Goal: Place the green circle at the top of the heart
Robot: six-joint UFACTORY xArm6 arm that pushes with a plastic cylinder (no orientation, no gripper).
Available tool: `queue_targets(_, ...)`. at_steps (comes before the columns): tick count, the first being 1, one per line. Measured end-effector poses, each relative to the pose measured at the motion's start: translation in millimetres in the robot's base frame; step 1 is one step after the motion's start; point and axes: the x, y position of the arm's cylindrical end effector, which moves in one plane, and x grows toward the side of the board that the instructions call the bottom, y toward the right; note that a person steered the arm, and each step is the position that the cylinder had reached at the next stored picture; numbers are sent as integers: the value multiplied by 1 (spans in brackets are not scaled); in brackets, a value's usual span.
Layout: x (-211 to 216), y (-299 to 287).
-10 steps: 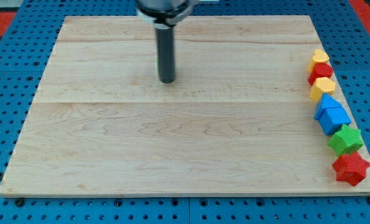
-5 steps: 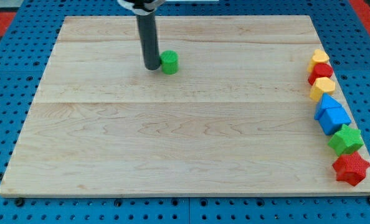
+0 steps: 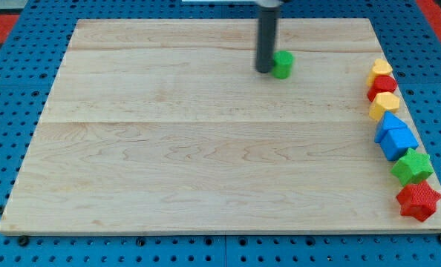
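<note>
The green circle (image 3: 283, 64) lies on the wooden board (image 3: 206, 163) in the upper middle right. My tip (image 3: 264, 70) stands right against the circle's left side. A yellow heart (image 3: 382, 69) sits at the top of a column of blocks along the board's right edge. The circle is well to the left of that heart, at about the same height in the view.
Below the yellow heart the column holds a red block (image 3: 381, 86), a second yellow block (image 3: 384, 104), two blue blocks (image 3: 395, 136), a green star (image 3: 412, 167) and a red star (image 3: 419, 201). Blue pegboard surrounds the board.
My tip has moved right and slightly up the view, and the green circle has moved right with it, staying against the tip's right side.
</note>
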Motion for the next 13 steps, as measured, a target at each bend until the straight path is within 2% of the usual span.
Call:
queue_targets(1,-5,22)
queue_targets(2,-30,-22)
queue_targets(3,-30,-1)
queue_targets(4,-27,-23)
queue_targets(6,5,18)
queue_targets(7,-11,40)
queue_targets(10,-11,114)
queue_targets(11,-33,61)
queue_targets(13,-41,110)
